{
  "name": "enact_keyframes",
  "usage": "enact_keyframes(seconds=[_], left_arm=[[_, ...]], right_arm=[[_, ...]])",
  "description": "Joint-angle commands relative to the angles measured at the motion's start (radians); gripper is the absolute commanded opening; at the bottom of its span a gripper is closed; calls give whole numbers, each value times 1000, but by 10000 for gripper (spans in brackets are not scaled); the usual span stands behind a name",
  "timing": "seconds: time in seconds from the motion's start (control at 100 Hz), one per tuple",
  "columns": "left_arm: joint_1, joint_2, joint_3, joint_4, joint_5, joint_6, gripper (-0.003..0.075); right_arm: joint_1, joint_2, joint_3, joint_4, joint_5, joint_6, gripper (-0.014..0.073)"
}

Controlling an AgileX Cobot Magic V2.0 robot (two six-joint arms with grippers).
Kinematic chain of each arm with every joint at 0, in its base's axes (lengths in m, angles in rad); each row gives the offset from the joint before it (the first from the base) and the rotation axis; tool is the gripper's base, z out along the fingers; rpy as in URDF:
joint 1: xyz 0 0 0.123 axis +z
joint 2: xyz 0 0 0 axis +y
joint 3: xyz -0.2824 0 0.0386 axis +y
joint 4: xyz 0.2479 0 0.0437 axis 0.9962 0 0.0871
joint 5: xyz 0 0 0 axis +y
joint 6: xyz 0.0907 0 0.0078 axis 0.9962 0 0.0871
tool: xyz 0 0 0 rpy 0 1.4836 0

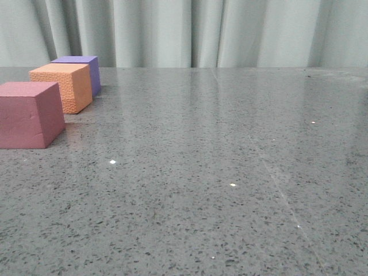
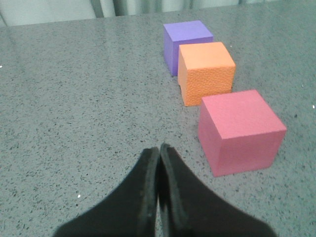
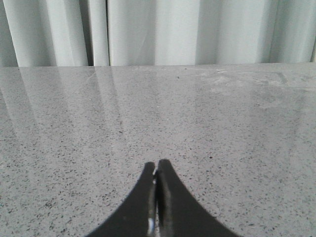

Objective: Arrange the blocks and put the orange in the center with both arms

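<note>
Across the whole front view, a grey speckled tabletop [image 1: 230, 172], glossy, backed along the top edge of the frame by pale pleated curtains [image 1: 230, 31]. At the left edge of that frame, three foam cubes in a receding line: dusty pink-red block [image 1: 30, 114] nearest and lowest, orange block [image 1: 62, 86] in the middle, purple block [image 1: 82, 70] farthest, partly hidden behind the orange one. Orange and purple touching or nearly so; pink-red just apart from orange, as seen in the left wrist view. No gripper visible in the front view.

At the bottom centre of the left wrist frame, the left gripper [image 2: 159, 148], black, pressed closed with tips meeting, holding nothing, near the pink-red block but clear of it. In the upper right of that frame, the same three cubes in a diagonal row.

At the bottom centre of the right wrist frame, the right gripper [image 3: 157, 164], likewise closed and empty, over bare tabletop.
</note>
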Motion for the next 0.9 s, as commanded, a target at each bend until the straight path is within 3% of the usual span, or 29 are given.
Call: enact_keyframes(seconds=[0.0,0.16,0.3,0.45,0.78,0.89], left_arm=[[6,0,-27,-45,-63,94,-10],[90,-24,-5,-207,-164,302,-10],[226,-86,98,-328,-429,420,-10],[364,-150,247,-477,-640,449,-10],[407,-332,451,-477,-647,449,-10],[407,-428,450,-487,-536,449,-10]], right_arm=[[-4,-21,-14,0,-91,-7,-67],[-4,-21,-14,0,-91,-7,-67],[-4,-21,-14,0,-91,-7,-67],[-4,-21,-14,0,-91,-7,-67],[-4,-21,-14,0,-91,-7,-67],[-4,-21,-14,0,-91,-7,-67]])
